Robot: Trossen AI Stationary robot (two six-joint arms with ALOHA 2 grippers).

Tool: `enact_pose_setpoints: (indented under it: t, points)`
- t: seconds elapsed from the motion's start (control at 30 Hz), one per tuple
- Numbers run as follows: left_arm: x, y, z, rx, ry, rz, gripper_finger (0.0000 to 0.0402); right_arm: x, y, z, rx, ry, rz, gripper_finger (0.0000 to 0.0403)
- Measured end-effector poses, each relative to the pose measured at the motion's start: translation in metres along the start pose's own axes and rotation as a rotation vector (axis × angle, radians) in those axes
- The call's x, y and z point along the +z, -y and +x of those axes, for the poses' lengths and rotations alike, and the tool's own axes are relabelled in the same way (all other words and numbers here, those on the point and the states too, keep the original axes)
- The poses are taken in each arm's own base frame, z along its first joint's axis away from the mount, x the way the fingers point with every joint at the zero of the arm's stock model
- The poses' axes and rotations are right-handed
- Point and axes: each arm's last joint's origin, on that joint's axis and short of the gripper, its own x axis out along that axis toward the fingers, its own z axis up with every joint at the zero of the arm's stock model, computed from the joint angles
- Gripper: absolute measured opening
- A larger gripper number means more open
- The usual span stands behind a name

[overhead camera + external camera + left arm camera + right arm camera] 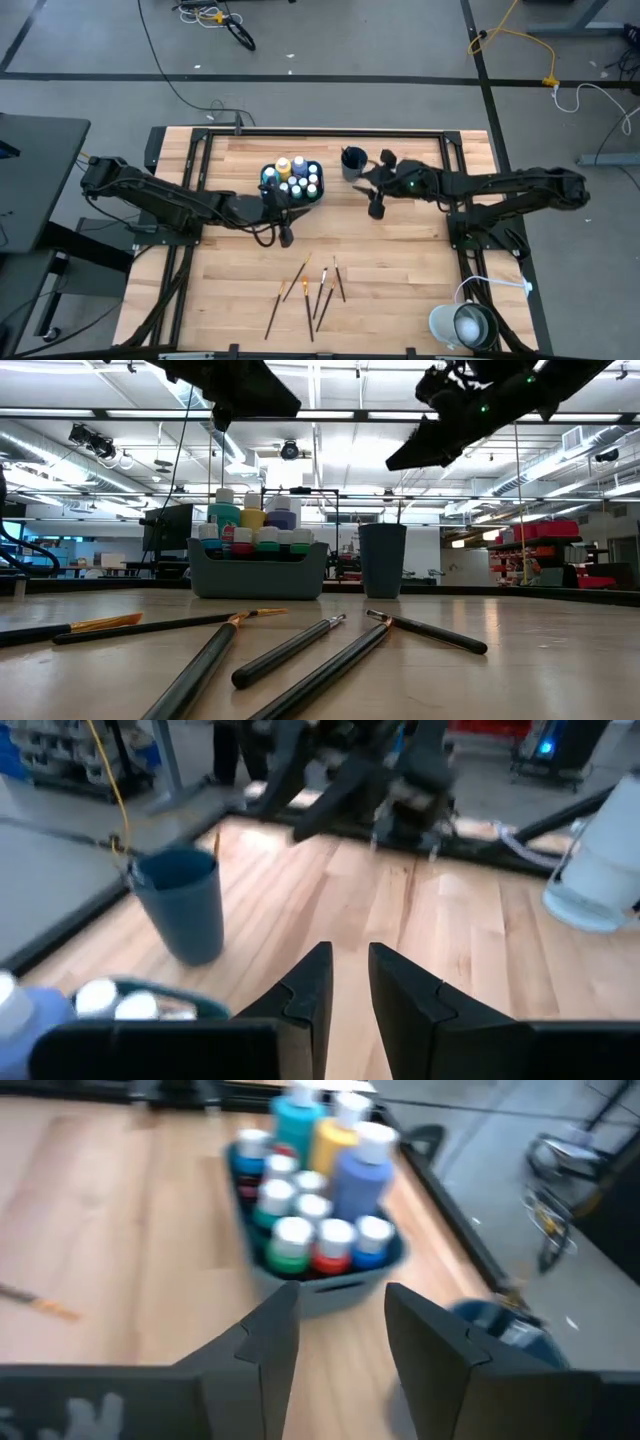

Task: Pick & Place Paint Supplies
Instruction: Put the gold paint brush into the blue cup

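A teal tray [335, 1292] [258, 575] at the table's far middle holds several white-capped paint bottles [315, 1210] [295, 178]. To its right stands a dark blue cup [182, 905] [353, 162]; a thin handle [399, 512] sticks up out of it. Several paintbrushes [310, 290] [290, 650] lie flat on the wood near the front edge. My left gripper [348, 965] [286, 237] hangs in the air just in front of the tray, open by a narrow gap with nothing in it. My right gripper [342, 1305] [377, 210] hangs in front of the cup, open and holding nothing.
A white round lamp-like thing [462, 325] sits at the near right corner. A black frame rail [330, 131] runs along the table's far edge. Bare wood lies between the tray and the brushes.
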Motion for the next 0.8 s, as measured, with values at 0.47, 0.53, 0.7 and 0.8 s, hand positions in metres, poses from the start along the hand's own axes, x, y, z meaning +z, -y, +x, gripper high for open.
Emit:
enact_pose_setpoints:
  t: [0.47, 0.53, 0.7, 0.8]
  points:
    - [-0.026, 0.008, -0.004, -0.088, -0.248, -0.134, 0.0134, 0.005, -0.049, -0.012, 0.184, 0.026, 0.046, 0.0152]
    - [-0.032, 0.013, -0.006, -0.115, -0.302, -0.183, 0.0143, 0.005, -0.050, -0.012, 0.189, 0.031, 0.045, 0.0152]
    - [-0.054, 0.027, -0.003, -0.137, -0.458, -0.321, 0.0148, 0.009, -0.050, -0.012, 0.187, 0.062, 0.055, 0.0152]
    - [-0.066, 0.035, -0.002, -0.129, -0.531, -0.357, 0.0145, 0.010, -0.050, -0.013, 0.187, 0.072, 0.058, 0.0152]
